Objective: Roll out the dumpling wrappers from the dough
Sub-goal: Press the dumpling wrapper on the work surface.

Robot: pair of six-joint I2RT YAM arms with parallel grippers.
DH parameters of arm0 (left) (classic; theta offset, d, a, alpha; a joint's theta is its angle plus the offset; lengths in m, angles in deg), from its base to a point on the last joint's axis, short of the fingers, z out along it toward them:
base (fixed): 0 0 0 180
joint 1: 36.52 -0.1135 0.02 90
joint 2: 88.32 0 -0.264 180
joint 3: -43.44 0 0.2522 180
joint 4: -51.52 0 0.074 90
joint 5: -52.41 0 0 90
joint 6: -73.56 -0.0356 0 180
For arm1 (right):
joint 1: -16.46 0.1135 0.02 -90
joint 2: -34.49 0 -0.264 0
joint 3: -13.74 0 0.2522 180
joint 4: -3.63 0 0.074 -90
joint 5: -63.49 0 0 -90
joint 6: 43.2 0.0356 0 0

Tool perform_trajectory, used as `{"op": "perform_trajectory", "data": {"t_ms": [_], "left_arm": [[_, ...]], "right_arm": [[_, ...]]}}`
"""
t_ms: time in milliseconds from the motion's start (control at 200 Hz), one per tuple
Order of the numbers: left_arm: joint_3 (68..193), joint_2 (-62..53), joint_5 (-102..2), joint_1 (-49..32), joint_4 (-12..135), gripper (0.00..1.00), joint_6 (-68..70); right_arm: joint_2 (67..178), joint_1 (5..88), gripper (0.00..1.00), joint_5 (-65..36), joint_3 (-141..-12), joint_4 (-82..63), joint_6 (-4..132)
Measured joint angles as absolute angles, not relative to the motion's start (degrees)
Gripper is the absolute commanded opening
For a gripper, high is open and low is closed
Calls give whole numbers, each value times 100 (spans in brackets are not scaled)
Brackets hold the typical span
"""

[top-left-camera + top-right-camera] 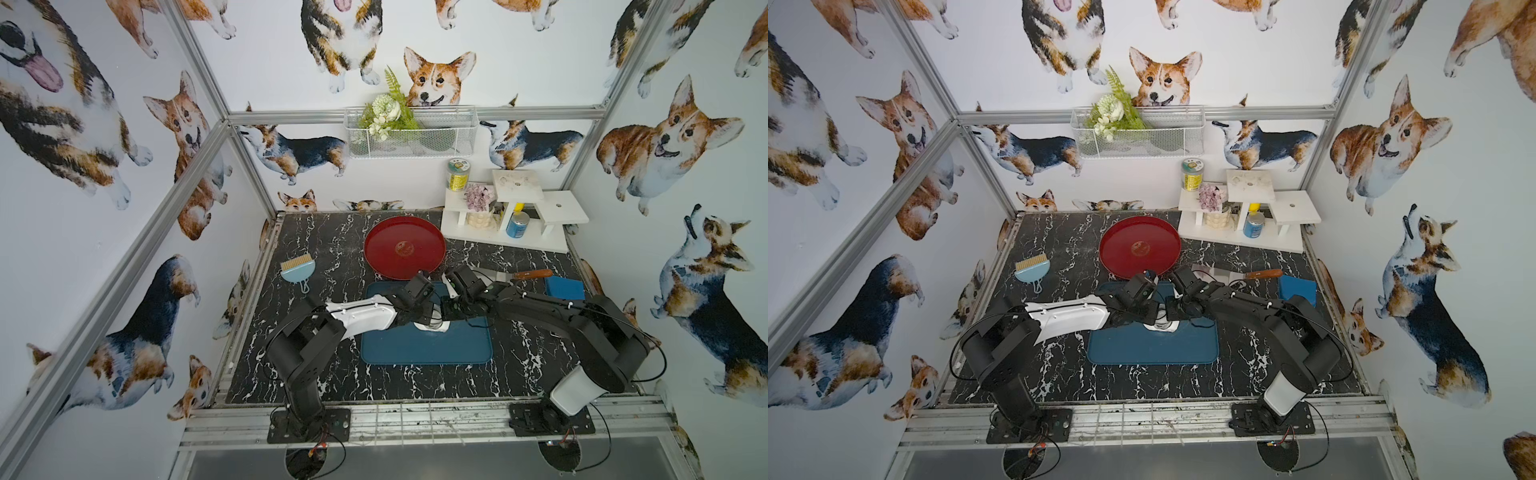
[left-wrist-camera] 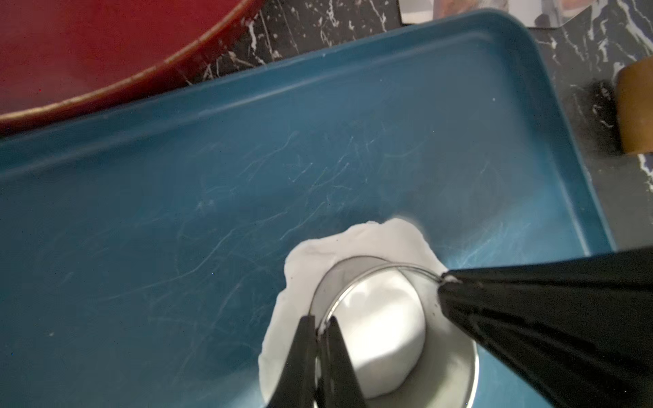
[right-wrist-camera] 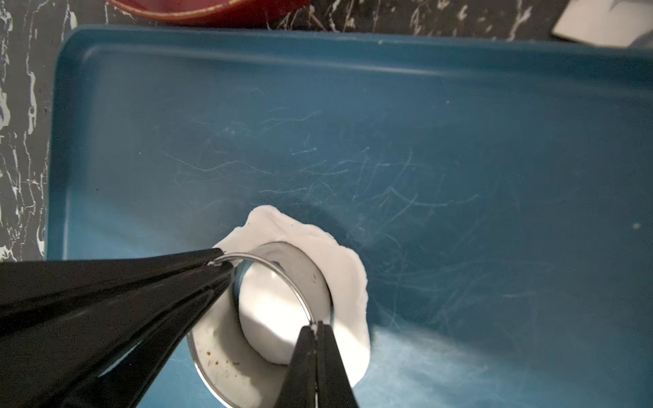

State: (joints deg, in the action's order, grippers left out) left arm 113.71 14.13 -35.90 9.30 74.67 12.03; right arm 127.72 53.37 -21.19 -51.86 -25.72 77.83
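a small blue brush [image 1: 296, 268] lies at the far left of the black marble bench [image 1: 519, 361]. the red round plate [image 1: 386, 257] sits just behind the blue tray [image 1: 424, 349]. on the tray, the dough [image 2: 307, 254], a flattened sheet with a ragged edge, lies under a metal ring cutter [image 3: 300, 265] that stands on it. the left gripper [image 2: 319, 326] is pinched tight on the ring's rim, and the right gripper [image 3: 317, 326] is pinched tight on the rim opposite. a wooden-handled scraper [image 1: 532, 274] lies to the right.
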Motion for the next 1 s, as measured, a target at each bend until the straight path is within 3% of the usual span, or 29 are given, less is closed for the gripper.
{"op": "perform_trajectory", "data": {"t_ms": [260, 485, 776, 1001], "left_arm": [[11933, 1726, -2834, 1382, 8116, 0, 1258], [11895, 1746, -2943, 1474, 7856, 0, 1314], [11273, 1230, -3332, 947, 7725, 0, 1249], [11559, 1392, -2973, 1146, 8127, 0, 1255]], "right_arm": [[12580, 5107, 0, -2005, -5009, -2535, 7652], [12252, 4784, 0, -1616, -4665, -2450, 7628], [12842, 5319, 0, -1697, -5087, -2201, 7802], [12825, 5269, 0, -1728, -5105, -2240, 7774]]}}
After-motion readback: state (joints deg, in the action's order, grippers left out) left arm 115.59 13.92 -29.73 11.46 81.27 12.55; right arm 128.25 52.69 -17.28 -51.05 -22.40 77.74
